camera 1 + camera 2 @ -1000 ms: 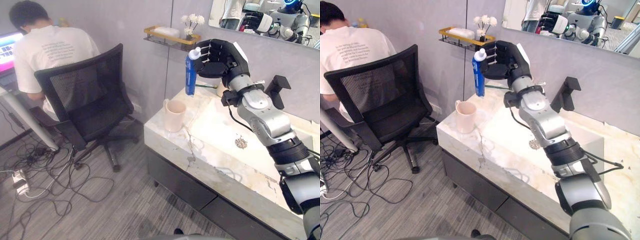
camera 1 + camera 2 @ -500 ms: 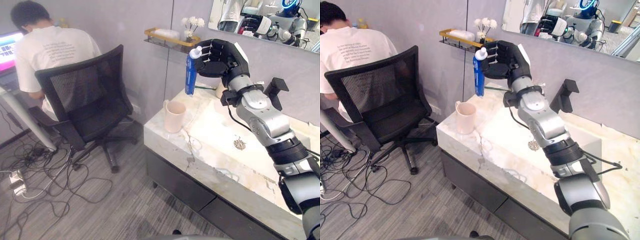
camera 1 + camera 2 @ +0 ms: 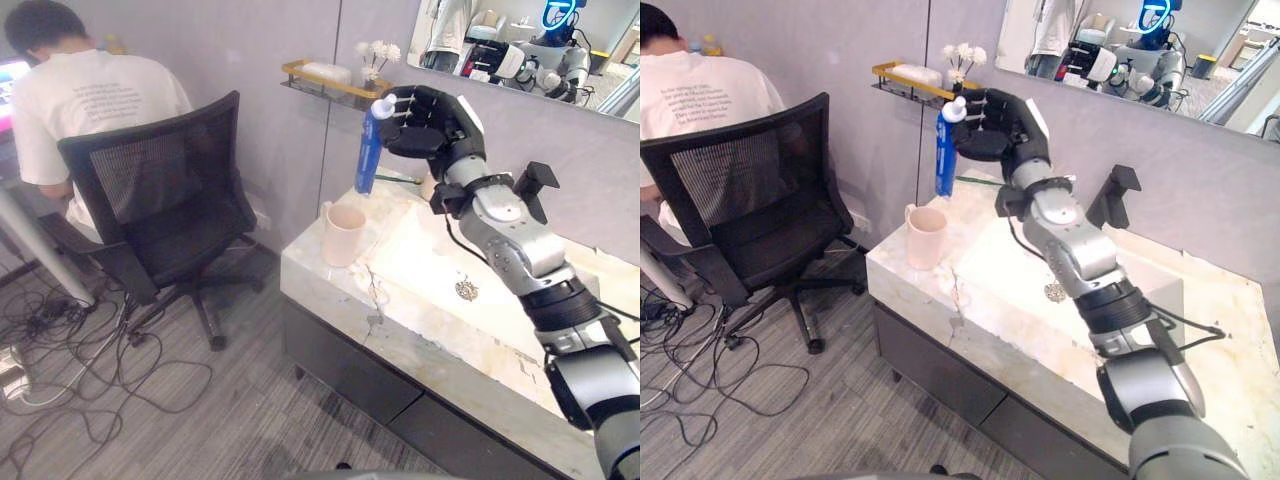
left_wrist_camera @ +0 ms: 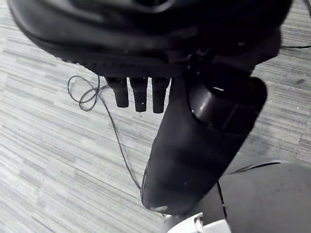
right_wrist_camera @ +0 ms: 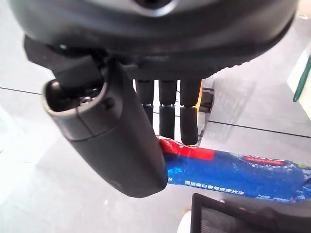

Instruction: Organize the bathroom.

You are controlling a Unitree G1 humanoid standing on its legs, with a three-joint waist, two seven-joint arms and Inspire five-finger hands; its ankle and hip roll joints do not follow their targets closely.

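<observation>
My right hand is shut on the cap end of a blue toothpaste tube with a white cap. The tube hangs nearly upright in the air over the back left corner of the marble counter, just below and right of the gold wall shelf. In the right wrist view the fingers and thumb pinch the tube at its red band. A pink mug stands on the counter's left end, below the tube. My left hand hangs over the grey floor with its fingers straight.
The shelf carries a white block and a small vase of white flowers. A sink basin with a drain and a black faucet lies right of the mug. A person sits at a black office chair to the left.
The camera has shifted a little. My right hand has carried the tube slightly closer to the shelf, and the tube hangs a bit more tilted.
</observation>
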